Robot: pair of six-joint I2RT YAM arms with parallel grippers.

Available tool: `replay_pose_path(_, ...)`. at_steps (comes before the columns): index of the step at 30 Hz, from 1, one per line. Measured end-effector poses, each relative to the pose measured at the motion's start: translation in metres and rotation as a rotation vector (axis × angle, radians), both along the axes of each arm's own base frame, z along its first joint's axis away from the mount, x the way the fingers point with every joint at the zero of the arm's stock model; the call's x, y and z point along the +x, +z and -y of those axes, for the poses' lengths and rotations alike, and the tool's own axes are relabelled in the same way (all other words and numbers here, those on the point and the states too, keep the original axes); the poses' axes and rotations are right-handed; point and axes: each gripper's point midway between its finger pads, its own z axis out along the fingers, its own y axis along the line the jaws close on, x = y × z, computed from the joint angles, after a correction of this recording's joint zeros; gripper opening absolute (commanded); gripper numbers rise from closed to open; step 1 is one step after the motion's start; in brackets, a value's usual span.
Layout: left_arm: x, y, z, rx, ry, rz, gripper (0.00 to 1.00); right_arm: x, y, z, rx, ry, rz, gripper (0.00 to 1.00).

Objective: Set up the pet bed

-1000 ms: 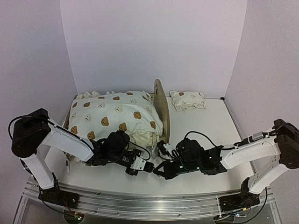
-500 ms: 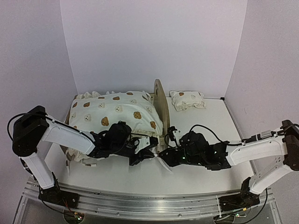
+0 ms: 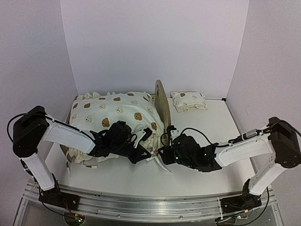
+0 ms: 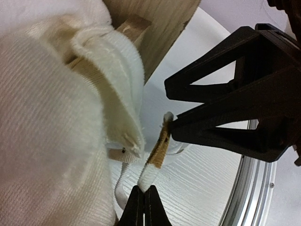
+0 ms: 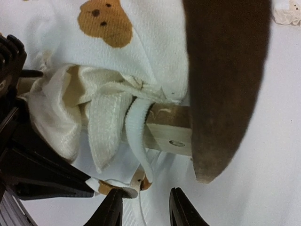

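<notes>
The pet bed's wooden headboard (image 3: 163, 109) stands upright, and cream bear-print bedding (image 3: 117, 115) is heaped over the frame to its left. My left gripper (image 4: 144, 190) is shut on a white-and-brown corner strip (image 4: 157, 153) of that bedding, just off the bed's near corner (image 3: 149, 149). My right gripper (image 5: 146, 192) is open beside the same corner, below the wooden rail (image 5: 165, 129). A white elastic band (image 5: 136, 134) hangs between its fingers. One right finger (image 4: 221, 127) touches the strip's end. The bedding hides the bed's base.
A small bear-print pillow (image 3: 188, 100) lies on the table right of the headboard, near the back wall. White table (image 3: 207, 125) extends to the right of the bed. Both arms crowd the near corner of the bed. The metal rail (image 3: 150, 200) runs along the front edge.
My right gripper has opened and slid back toward the bed's corner. My left gripper, still shut, has carried the strip back toward the bedding.
</notes>
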Motion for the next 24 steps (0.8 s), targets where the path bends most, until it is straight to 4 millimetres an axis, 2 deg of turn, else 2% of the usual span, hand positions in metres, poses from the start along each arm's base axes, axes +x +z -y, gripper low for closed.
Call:
replay_pose_path(9, 0.005, -0.005, -0.007, 0.017, 0.107, -0.081, 0.00, 0.019, -0.004, -0.007, -0.005, -0.059, 0.077, 0.29)
replay_pose_path(13, 0.007, -0.005, -0.009, 0.021, 0.134, -0.093, 0.00, 0.025, -0.001, -0.015, -0.006, -0.061, 0.105, 0.11)
replay_pose_path(16, 0.009, -0.007, -0.012, 0.034, 0.155, -0.097, 0.00, 0.026, 0.000, -0.018, 0.001, -0.060, 0.111, 0.03)
replay_pose_path(24, 0.012, -0.009, -0.017, 0.053, 0.193, -0.092, 0.00, 0.019, 0.001, -0.015, 0.016, -0.029, 0.097, 0.00)
